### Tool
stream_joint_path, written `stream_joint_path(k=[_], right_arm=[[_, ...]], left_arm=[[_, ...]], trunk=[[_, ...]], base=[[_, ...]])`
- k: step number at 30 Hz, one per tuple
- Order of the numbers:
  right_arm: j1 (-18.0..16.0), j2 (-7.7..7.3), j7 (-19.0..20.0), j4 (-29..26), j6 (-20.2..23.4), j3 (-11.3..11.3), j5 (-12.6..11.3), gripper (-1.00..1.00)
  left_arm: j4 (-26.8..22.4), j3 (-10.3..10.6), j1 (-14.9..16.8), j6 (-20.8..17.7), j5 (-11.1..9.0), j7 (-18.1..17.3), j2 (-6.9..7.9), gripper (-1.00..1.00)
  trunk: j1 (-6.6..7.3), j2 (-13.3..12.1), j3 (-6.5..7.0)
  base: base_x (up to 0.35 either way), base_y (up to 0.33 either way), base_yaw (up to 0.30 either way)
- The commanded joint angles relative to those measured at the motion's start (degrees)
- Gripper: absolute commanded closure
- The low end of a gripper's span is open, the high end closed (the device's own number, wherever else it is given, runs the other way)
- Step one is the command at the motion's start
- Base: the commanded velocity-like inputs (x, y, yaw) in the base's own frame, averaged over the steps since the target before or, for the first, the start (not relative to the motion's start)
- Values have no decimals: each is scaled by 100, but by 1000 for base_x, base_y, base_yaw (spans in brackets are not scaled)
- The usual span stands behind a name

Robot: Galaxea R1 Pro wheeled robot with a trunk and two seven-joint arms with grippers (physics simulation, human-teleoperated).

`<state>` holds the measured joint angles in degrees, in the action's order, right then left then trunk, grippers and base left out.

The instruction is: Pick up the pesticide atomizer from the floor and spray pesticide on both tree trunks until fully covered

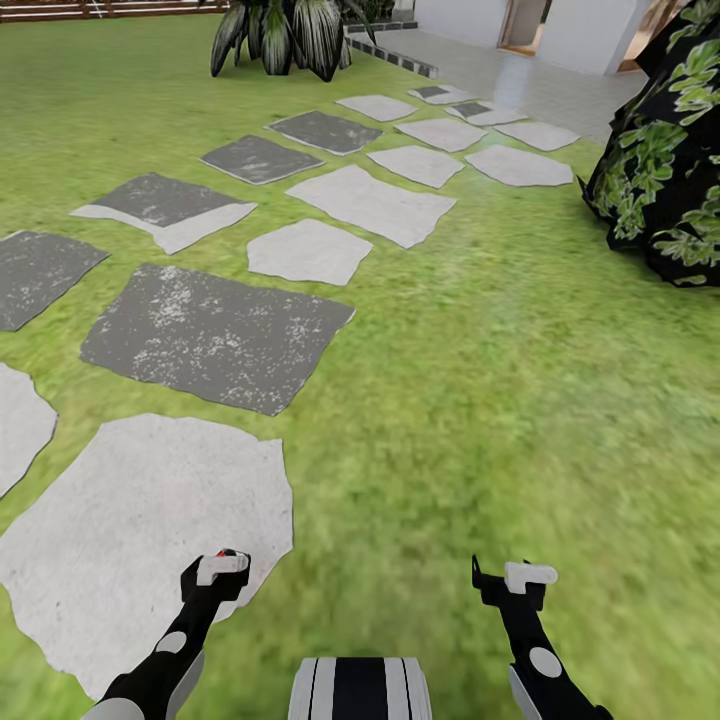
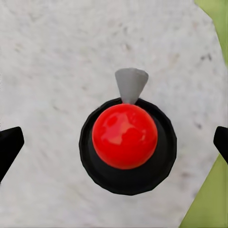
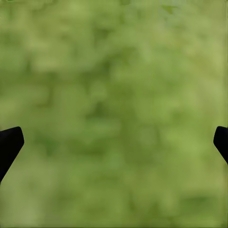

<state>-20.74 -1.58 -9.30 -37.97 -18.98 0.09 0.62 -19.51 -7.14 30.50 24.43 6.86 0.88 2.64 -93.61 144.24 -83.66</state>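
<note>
We are out in the garden, on the green lawn (image 1: pixel 470 400), beside a path of flat stepping stones. Our left end effector (image 1: pixel 222 568) hangs over the big pale stone (image 1: pixel 130 540) close in front of us. Looking down along its fingers, we see the pesticide atomizer (image 2: pixel 126 145) right below: a red ball top on a round black body, with a small grey nozzle (image 2: pixel 131 84) poking out on 1 side. It stands on that pale stone, near the stone's edge where the grass begins. From our head, only a tiny bit of red peeks out at the left end effector.

The left end effector is wide open. Its 2 black fingertips (image 2: pixel 9 145) sit far apart, 1 on each side of the atomizer, and they touch nothing. Our right end effector (image 1: pixel 515 578) hangs over plain grass. It is wide open too and holds nothing.

We think the step in hand is picking up the atomizer, and it is not grabbed yet. Next, the left arm likely needs to go straight down, keeping the bottle in the middle, then squeeze on the black body, not the slippery red ball.

A dark leafy bush (image 1: pixel 665 160) stands to our right and a spiky plant (image 1: pixel 285 35) far ahead. After the pick, we must go find the 2 trees.
</note>
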Motion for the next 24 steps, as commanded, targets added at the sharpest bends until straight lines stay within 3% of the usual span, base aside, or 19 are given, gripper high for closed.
stream_joint_path(k=[1, 24], right_arm=[[0, 0, 0, 0, 0, 0, 0, -100], [0, 0, 0, 0, 0, 0, 0, -100]], left_arm=[[0, 0, 0, 0, 0, 0, 0, -100], [0, 1, 0, 0, 1, 0, 0, -100]], trunk=[[0, 0, 3], [0, 0, 14]], base=[[0, 0, 0], [-19, 0, 0]])
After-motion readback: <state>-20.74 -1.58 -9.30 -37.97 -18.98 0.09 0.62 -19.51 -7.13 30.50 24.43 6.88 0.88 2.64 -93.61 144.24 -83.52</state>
